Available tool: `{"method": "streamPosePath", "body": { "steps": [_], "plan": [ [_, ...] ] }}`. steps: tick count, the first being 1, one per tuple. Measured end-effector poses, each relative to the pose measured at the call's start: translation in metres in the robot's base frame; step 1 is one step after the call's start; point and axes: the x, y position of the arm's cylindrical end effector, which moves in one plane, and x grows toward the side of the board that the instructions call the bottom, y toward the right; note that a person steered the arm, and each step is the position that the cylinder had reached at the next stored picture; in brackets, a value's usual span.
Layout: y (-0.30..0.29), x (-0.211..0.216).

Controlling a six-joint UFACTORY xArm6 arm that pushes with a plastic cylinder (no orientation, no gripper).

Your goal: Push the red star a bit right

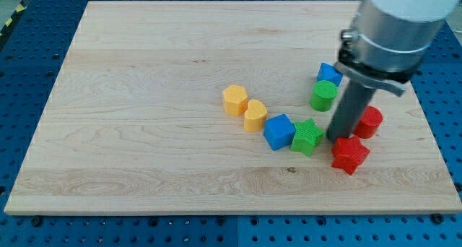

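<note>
Wooden tabletop (144, 131), blocks clustered at about 4 o'clock from its middle. Red star (350, 154) lies lowest in the cluster. The rod's tip (336, 137) sits down at the star's 10 o'clock edge, touching or nearly so, between it and the green star (308, 136). That placement looks deliberate: contact from the left side drives the star rightward. Red cylinder (370, 121) stands at the star's 1 o'clock, close. No pincer on this arm, so nothing opens or closes.
</note>
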Motion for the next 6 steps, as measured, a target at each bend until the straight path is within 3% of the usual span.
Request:
{"method": "streamPosePath", "body": {
  "steps": [2, 4, 6],
  "plan": [
    [0.010, 0.028],
    [-0.036, 0.038],
    [-0.012, 0.054]
  ]
}}
